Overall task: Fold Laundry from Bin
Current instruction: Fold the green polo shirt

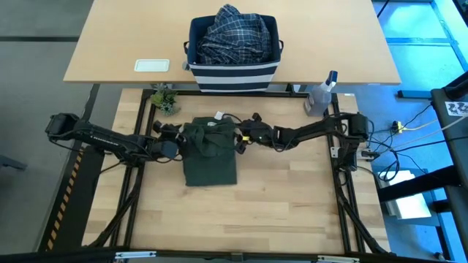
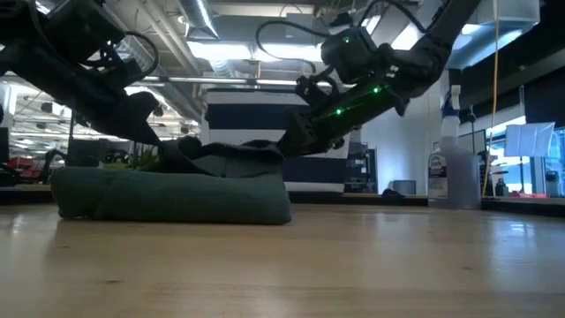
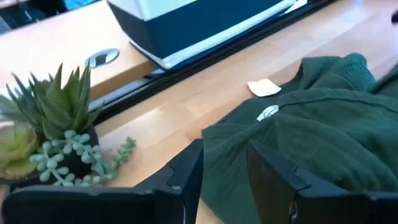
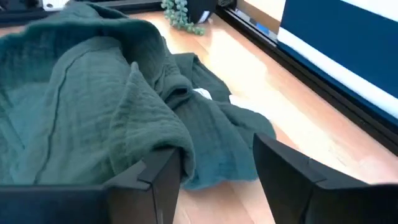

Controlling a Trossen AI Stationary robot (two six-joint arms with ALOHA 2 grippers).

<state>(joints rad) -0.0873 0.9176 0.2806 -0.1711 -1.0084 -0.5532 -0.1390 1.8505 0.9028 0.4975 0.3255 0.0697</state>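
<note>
The dark olive-green garment [image 1: 210, 150] lies folded into a narrow block in the middle of the table, with its collar end [image 3: 323, 81] bunched up toward the far edge. My left gripper [image 3: 224, 148] is open at the garment's left edge, and green cloth shows between its fingers. My right gripper [image 4: 216, 148] is open at the garment's far right corner, beside a raised fold [image 4: 149, 118]. The striped navy bin [image 1: 232, 69] stands on the far table. The blue-and-white plaid shirt [image 1: 234, 33] is heaped inside it. My left gripper comes in low from the table's left, with its fingers [image 3: 186, 174] on either side of the garment's left edge [image 3: 224, 134]; I cannot tell whether they touch it. My right gripper slants down from the right, one finger [image 4: 163, 171] close against the raised fold; I cannot tell whether it touches.
A small potted succulent [image 1: 165, 98] stands at the far left, close to my left arm. A clear spray bottle [image 1: 322, 93] stands at the far right. A white card [image 1: 152, 65] lies on the far table. Bare wood stretches from the garment to the near edge [image 1: 234, 219].
</note>
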